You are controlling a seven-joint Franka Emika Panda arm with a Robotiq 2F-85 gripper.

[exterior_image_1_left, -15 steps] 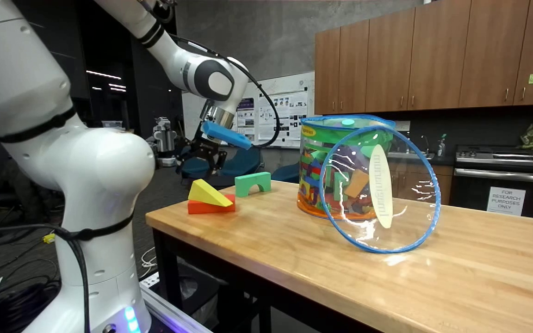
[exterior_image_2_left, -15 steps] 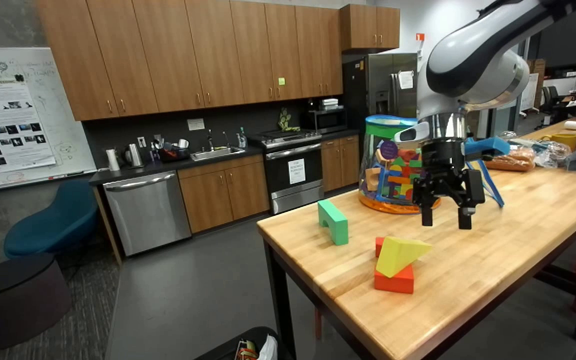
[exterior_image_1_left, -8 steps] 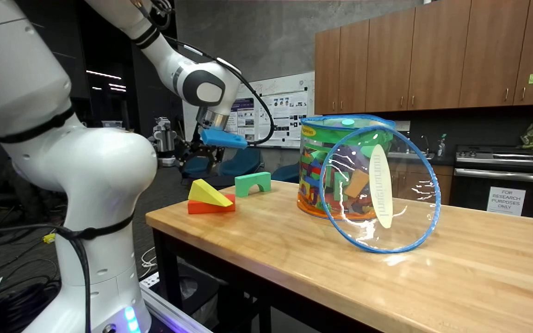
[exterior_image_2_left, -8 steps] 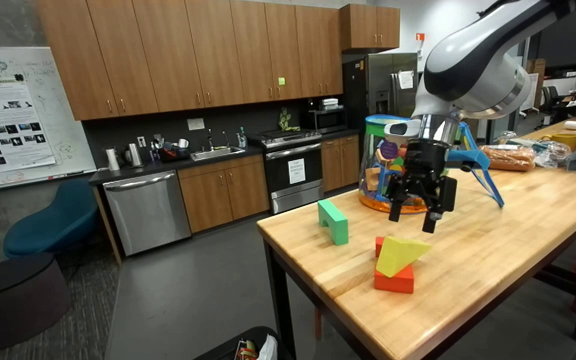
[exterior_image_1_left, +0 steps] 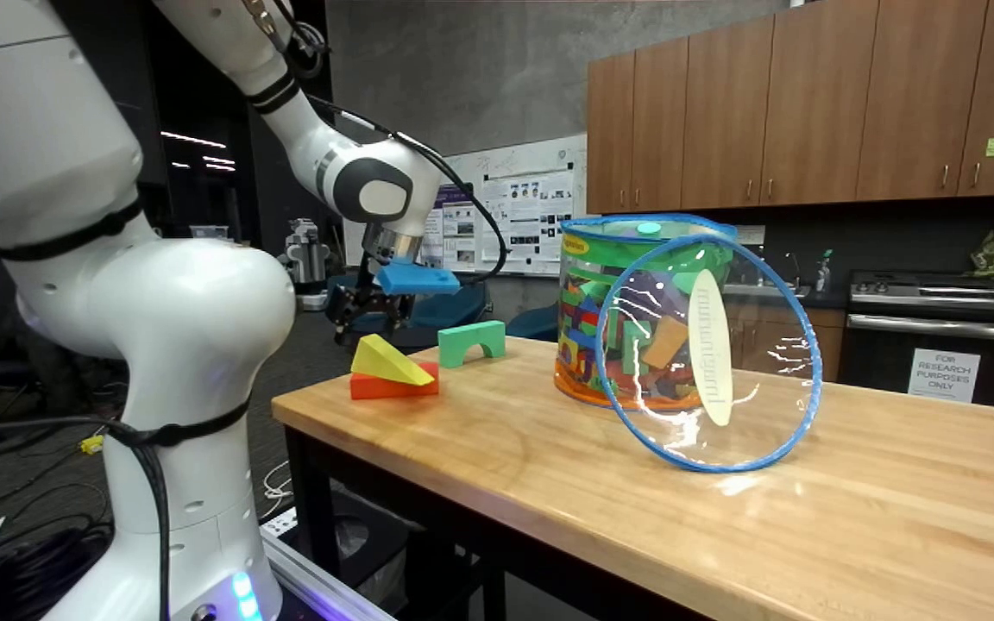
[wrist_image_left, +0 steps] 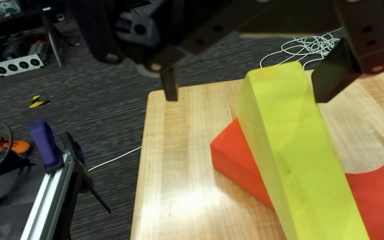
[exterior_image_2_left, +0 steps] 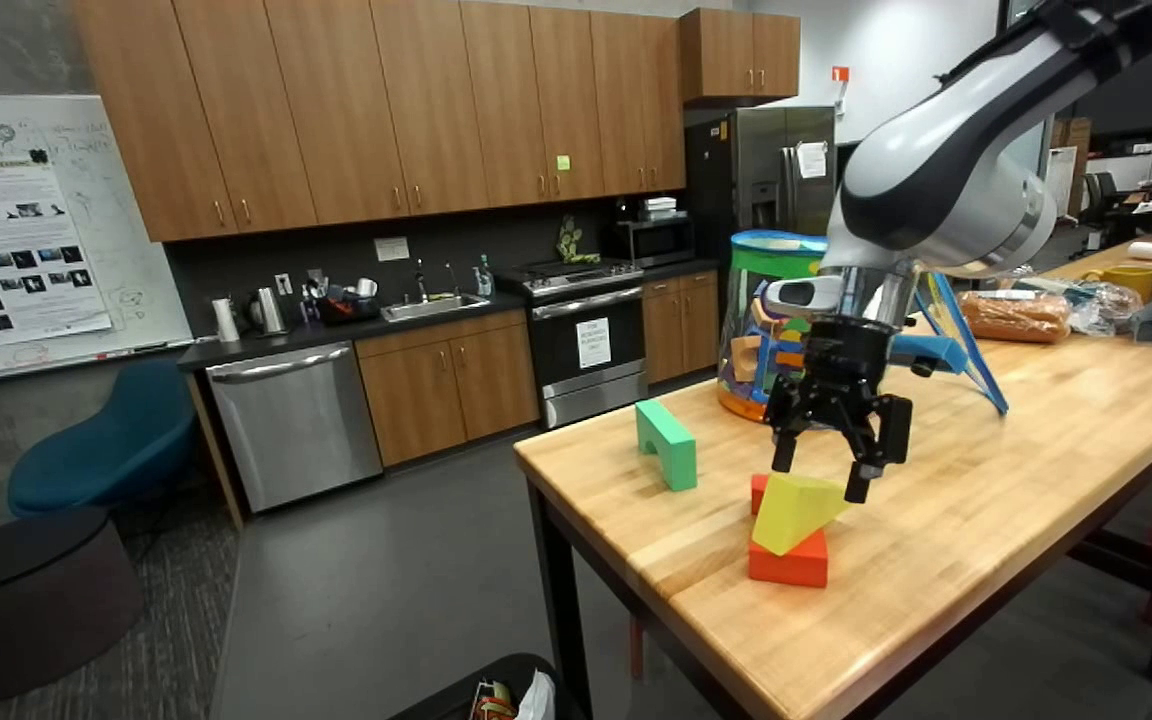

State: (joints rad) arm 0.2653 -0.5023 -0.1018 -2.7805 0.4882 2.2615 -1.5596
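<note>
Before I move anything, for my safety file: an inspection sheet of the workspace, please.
Surface: light wooden table, reflecting light
Work pieces: yellow wedge, tilted, resting on red block; green arch standing apart
Clutter: clear drum of colored blocks, blue-rimmed lid, wrapped packages
Gripper: open, nothing held, near the yellow wedge
Cables: black cable along robot arm; tangled white cord on floor
Surroundings: wooden cabinets, stove

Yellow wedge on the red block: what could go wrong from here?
The yellow wedge lies across the red block, so a bump could dislodge it. In the wrist view it appears off-centre relative to the open gripper, so closing might shove it. Both sit near the edge of the table and could fall.
</note>
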